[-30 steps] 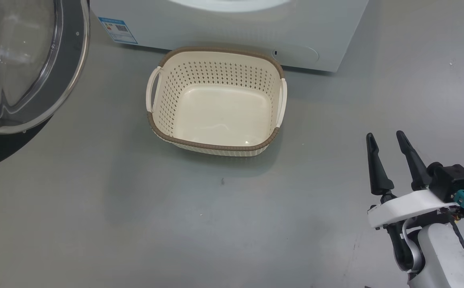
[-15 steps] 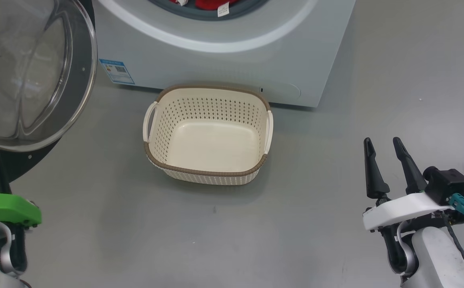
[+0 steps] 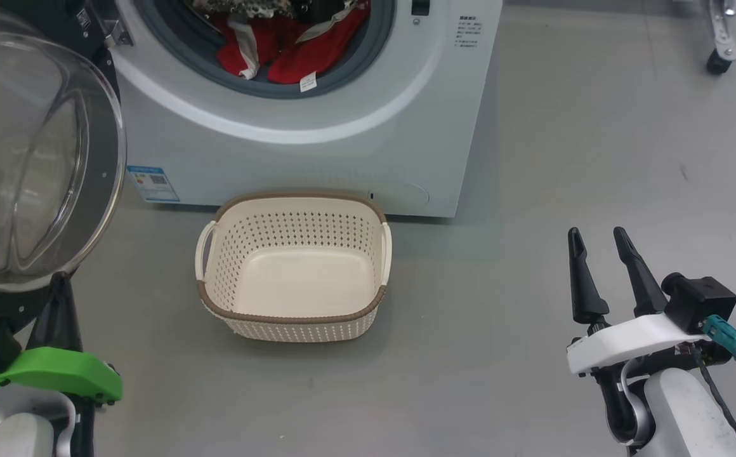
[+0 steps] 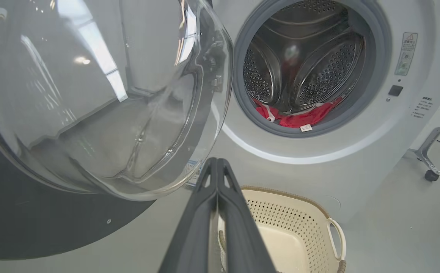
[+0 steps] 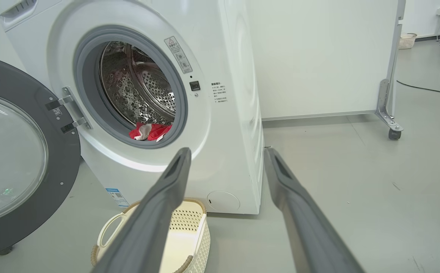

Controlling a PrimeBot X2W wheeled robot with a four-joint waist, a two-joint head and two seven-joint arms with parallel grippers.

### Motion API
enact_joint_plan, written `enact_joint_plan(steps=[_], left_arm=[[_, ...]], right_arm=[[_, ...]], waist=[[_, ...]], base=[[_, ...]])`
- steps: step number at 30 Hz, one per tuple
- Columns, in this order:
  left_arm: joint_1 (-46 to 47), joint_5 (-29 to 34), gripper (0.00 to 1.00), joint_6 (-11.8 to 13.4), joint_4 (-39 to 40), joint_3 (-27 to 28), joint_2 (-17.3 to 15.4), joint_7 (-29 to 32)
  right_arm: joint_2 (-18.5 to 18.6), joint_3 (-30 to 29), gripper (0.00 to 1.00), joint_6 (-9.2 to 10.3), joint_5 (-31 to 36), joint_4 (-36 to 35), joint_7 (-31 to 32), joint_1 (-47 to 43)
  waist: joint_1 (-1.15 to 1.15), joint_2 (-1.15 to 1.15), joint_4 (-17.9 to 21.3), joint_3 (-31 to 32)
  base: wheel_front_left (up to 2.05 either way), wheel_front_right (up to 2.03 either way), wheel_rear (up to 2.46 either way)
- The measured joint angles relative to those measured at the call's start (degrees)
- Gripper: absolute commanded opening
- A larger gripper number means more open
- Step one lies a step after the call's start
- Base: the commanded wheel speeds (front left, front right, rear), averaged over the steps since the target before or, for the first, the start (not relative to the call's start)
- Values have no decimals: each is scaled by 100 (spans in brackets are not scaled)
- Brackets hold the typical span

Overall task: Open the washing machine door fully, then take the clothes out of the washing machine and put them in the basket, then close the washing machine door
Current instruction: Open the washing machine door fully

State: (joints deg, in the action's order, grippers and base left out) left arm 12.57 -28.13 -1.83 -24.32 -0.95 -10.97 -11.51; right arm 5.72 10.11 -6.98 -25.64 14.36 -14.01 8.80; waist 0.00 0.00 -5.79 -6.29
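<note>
The left fingers (image 4: pixel 217 178) are seen clenched together with nothing between them; just above and left of their tips the washing machine door (image 4: pixel 91 94) is swung wide, though contact with it cannot be told. Beyond the tips to the right, the washing machine (image 4: pixel 356 151) is shown with its drum mouth uncovered, and the clothes (image 4: pixel 296 118) are left lying red at the drum's bottom, a white tag hanging over the grey seal. The basket (image 3: pixel 292 315) is set empty on the floor (image 3: pixel 501 158) against the machine's front, between the two pairs of fingers. The right fingers (image 3: pixel 582 273) are held spread and empty over bare floor, well apart from the basket. The basket's whole interior and a blue sticker (image 3: pixel 152 184) are given by the head view, while the perforated steel drum wall is given by the wrist views. In the right wrist view, beyond the fingers to the right, a white partition (image 5: pixel 318 57) on a castor (image 5: pixel 393 133) and a dark cable (image 5: pixel 425 89) are seen. The floor is smooth, grey and faintly glossy.
</note>
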Motion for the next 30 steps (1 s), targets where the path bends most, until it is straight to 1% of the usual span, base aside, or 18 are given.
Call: enact_joint_plan(steps=[12,15,23,24,26,27,30], left_arm=[[-405,1,0,1,337,-134,249,-24],[-438,109,0,2,465,-231,285,-25],[-608,109,0,3,627,-294,434,-54],[-616,107,12,3,636,-305,455,-62],[-637,107,79,3,661,-318,474,-68],[-650,107,100,3,675,-316,474,-68],[-692,107,100,3,716,-315,474,-74]], right_arm=[[-21,-41,100,0,-7,-15,0,-254],[-21,-60,100,0,-7,-54,0,-305],[-24,-59,100,0,-5,-121,-2,-343],[-24,-59,100,0,-5,-129,-5,-345],[-25,-59,100,0,-3,-140,-12,-347],[-25,-58,100,0,0,-143,-16,-348],[-25,-55,100,0,4,-166,-18,-350]], waist=[[0,0,467,391],[0,0,533,421],[0,0,559,398],[0,0,561,394],[0,0,564,387],[0,0,565,384],[0,0,567,376]], base=[[0,0,0],[0,0,0],[0,0,0],[0,0,0],[0,0,0],[0,0,0],[0,0,0]])
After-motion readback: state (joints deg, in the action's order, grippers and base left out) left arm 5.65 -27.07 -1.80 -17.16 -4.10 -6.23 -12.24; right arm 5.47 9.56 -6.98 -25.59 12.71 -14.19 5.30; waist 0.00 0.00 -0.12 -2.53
